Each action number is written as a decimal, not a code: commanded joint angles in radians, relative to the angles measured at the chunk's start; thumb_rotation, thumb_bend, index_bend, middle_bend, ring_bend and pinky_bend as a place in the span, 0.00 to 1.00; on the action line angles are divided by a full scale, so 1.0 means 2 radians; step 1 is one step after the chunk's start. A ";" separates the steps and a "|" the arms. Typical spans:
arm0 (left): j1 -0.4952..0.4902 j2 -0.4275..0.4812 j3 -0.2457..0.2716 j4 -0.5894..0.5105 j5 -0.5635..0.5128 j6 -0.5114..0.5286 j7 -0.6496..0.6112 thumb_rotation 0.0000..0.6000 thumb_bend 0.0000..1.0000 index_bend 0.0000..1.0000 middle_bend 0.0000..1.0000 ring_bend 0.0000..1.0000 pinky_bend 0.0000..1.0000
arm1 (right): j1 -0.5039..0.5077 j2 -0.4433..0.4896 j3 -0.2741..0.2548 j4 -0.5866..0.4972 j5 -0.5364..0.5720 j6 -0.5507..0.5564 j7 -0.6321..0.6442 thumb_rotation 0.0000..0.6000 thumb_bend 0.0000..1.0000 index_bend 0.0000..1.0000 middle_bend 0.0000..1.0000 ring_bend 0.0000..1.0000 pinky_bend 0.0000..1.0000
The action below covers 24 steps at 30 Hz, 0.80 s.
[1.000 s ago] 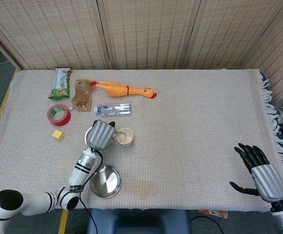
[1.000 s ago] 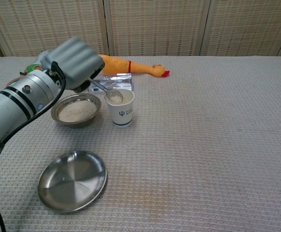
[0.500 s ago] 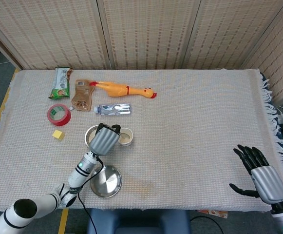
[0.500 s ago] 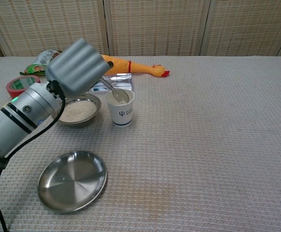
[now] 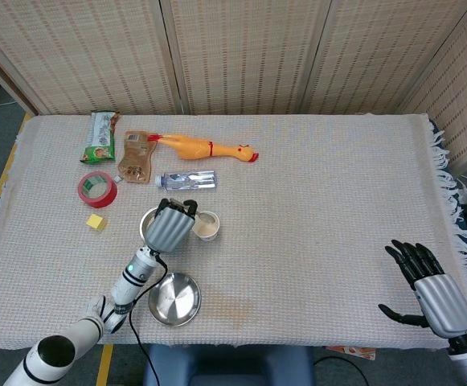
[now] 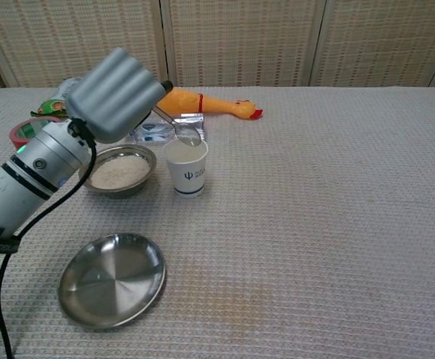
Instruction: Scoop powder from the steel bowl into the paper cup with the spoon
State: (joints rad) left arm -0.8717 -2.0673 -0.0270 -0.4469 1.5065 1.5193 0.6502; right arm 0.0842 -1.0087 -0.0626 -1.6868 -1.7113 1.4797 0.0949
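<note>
My left hand (image 6: 116, 93) (image 5: 170, 226) grips a metal spoon (image 6: 178, 129), whose bowl hangs just above the rim of the white paper cup (image 6: 186, 167) (image 5: 206, 226). The spoon's bowl looks empty. The cup stands upright with pale powder inside. Left of it sits the steel bowl (image 6: 118, 170) holding white powder, partly hidden by the hand in the head view (image 5: 147, 220). My right hand (image 5: 430, 285) rests open near the table's front right corner, far from these objects.
An empty steel dish (image 6: 111, 279) (image 5: 174, 299) lies near the front edge. Behind the cup lie a small water bottle (image 5: 186, 180), a rubber chicken (image 5: 205, 148), snack packets (image 5: 102, 137) and red tape (image 5: 97, 189), and far left of the cup a yellow cube (image 5: 96, 222).
The spoon tipped into the cup and its powder went in. My left hand then lifted it slightly above the rim. My right hand has not moved.
</note>
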 commanded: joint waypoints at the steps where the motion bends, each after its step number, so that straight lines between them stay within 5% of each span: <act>1: 0.000 -0.004 -0.004 0.009 0.006 0.003 -0.004 1.00 0.40 0.72 1.00 1.00 1.00 | 0.000 0.000 0.000 0.000 -0.001 0.000 0.000 0.75 0.11 0.00 0.00 0.00 0.00; 11: 0.014 -0.001 -0.034 -0.021 -0.019 -0.030 0.015 1.00 0.40 0.72 1.00 1.00 1.00 | 0.000 0.000 0.000 0.000 -0.001 0.000 0.000 0.75 0.11 0.00 0.00 0.00 0.00; 16: 0.039 0.067 -0.065 -0.198 -0.057 -0.052 0.068 1.00 0.40 0.71 1.00 1.00 1.00 | 0.003 -0.001 0.000 0.001 0.001 -0.006 -0.001 0.75 0.11 0.00 0.00 0.00 0.00; 20: 0.045 0.088 -0.067 -0.240 -0.057 -0.048 0.083 1.00 0.40 0.71 1.00 1.00 1.00 | 0.003 -0.001 0.000 0.001 0.002 -0.007 -0.001 0.75 0.11 0.00 0.00 0.00 0.00; 22: 0.058 0.127 -0.071 -0.323 -0.063 -0.044 0.092 1.00 0.40 0.71 1.00 1.00 1.00 | 0.003 -0.001 0.000 0.000 0.003 -0.009 -0.003 0.75 0.11 0.00 0.00 0.00 0.00; 24: 0.085 0.189 -0.071 -0.465 -0.100 -0.068 0.087 1.00 0.40 0.71 1.00 1.00 1.00 | 0.004 -0.002 -0.001 -0.001 0.002 -0.010 -0.007 0.75 0.11 0.00 0.00 0.00 0.00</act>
State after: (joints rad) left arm -0.7807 -1.8807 -0.1487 -1.0073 1.3958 1.4290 0.7873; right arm 0.0913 -1.0123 -0.0632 -1.6882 -1.7072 1.4607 0.0834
